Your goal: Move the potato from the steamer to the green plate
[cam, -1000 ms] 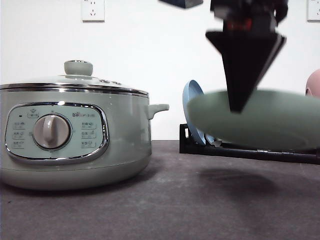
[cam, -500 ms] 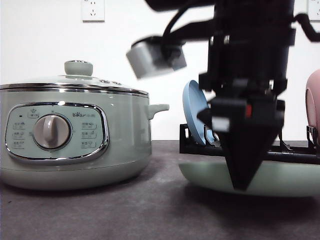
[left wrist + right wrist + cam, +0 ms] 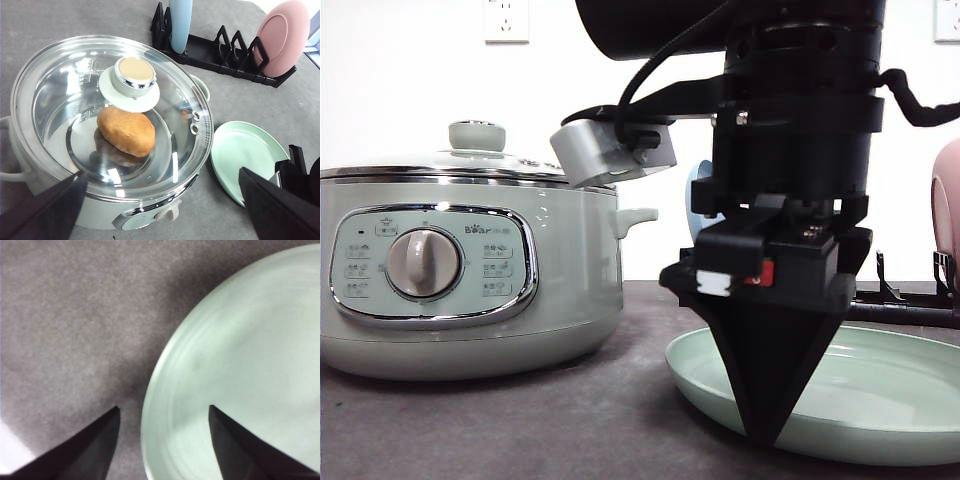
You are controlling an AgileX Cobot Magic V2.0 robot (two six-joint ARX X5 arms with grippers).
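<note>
While the green plate [image 3: 880,400] lies flat on the dark table [image 3: 520,420] in the front view, my right gripper [image 3: 765,435] stands low over its near-left rim, tip pointing down; from this side I cannot tell how the jaws stand. The steamer [image 3: 470,280] sits to the left, lid [image 3: 460,165] on.

Left wrist view — the potato [image 3: 126,131] lies inside the steamer, seen through the glass lid, just beside and below the knob [image 3: 134,75]. My left gripper [image 3: 165,210] hovers above the pot, fingers wide apart, holding nothing. The green plate rests on the table beside the steamer, bare. A black rack [image 3: 225,50] behind holds a blue plate [image 3: 180,25] and a pink plate [image 3: 282,37] on edge.

Right wrist view — my right fingers [image 3: 90,445] are spread, one over the table and one over the plate, the rim passing between them; nothing is clamped.

Status, judged: the plate is in place and released. Lid off, potato grasped, potato carried across — none of that is done. Most of the task remains.
</note>
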